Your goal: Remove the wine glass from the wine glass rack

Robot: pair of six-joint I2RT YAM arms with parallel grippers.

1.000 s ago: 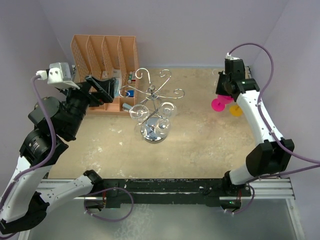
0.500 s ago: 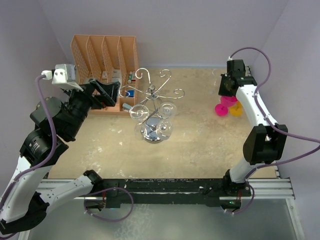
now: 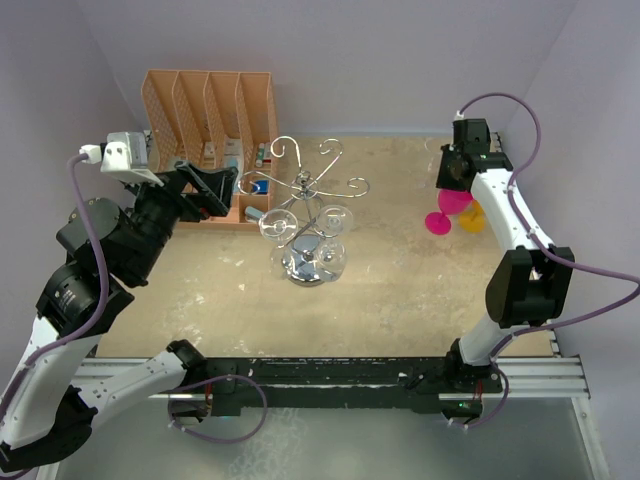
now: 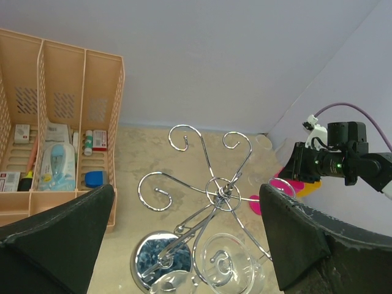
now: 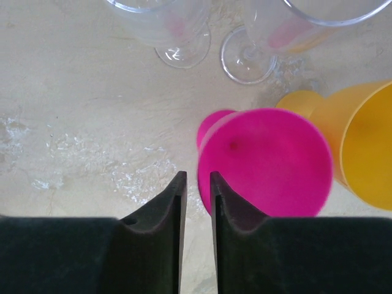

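The wine glass rack (image 3: 305,190) is a silver wire stand with curled arms on a round chrome base (image 3: 308,266), mid-table. Clear wine glasses (image 3: 334,218) hang upside down from it. In the left wrist view the rack's hub (image 4: 222,191) and a hanging wine glass (image 4: 230,267) lie between my wide-open fingers (image 4: 306,245). My left gripper (image 3: 226,187) is open and empty, raised to the left of the rack. My right gripper (image 3: 448,188) is far right, its jaws almost closed on nothing (image 5: 196,184), at the rim of a pink cup (image 5: 266,160).
An orange slotted file organizer (image 3: 210,110) with small items stands at the back left, behind my left gripper. A yellow cup (image 5: 367,141) stands beside the pink cup (image 3: 438,222). Two clear stemmed glasses (image 5: 181,38) stand upright beyond them, near the back right corner.
My right arm has lowered its gripper a little, staying over the pink cup. My left gripper has barely moved. The rack and glasses have not moved.
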